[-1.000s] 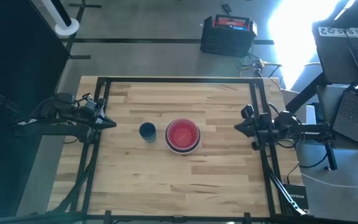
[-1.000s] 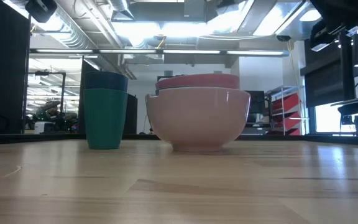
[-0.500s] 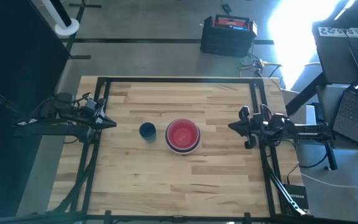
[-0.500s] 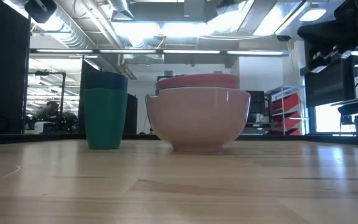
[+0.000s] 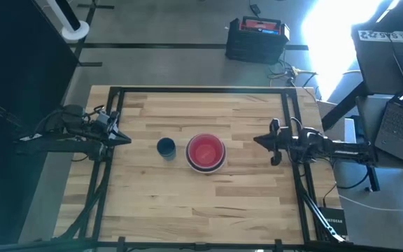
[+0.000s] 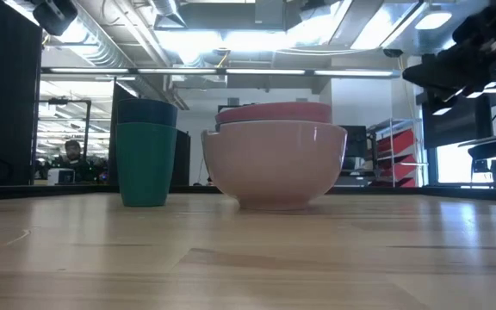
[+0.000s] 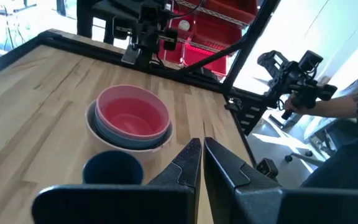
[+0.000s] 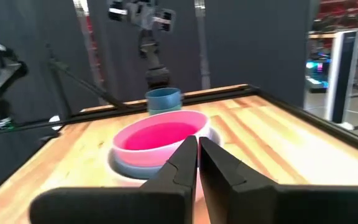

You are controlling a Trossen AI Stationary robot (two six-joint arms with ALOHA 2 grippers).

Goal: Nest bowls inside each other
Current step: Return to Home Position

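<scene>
A stack of nested bowls [image 5: 206, 152] rests on its base at the middle of the wooden table: a wide pale pink bowl [image 6: 274, 164] at the bottom, a grey-blue one [image 7: 112, 134] inside it, and a pink-red one [image 7: 132, 115] on top. Just left of the stack stands a narrow navy cup [image 5: 165, 148], set inside a teal one [image 6: 146, 168]. My left gripper [image 5: 127, 138] hovers shut at the table's left edge, pointing at the bowls. My right gripper [image 5: 257, 140] hovers shut at the right edge, also pointing at them. Both are empty.
A black frame [image 5: 201, 89] runs around the tabletop, with uprights beside both arms. Bare wood [image 5: 201, 203] lies near and far of the bowls. Off the table's right edge stand laptops [image 5: 397, 119], and a person's arm [image 7: 353, 109] shows beyond that side.
My right gripper has sunk a little and reached slightly toward the bowls, tipping from slanting down to about level, and has stayed shut. The bowls have not moved.
</scene>
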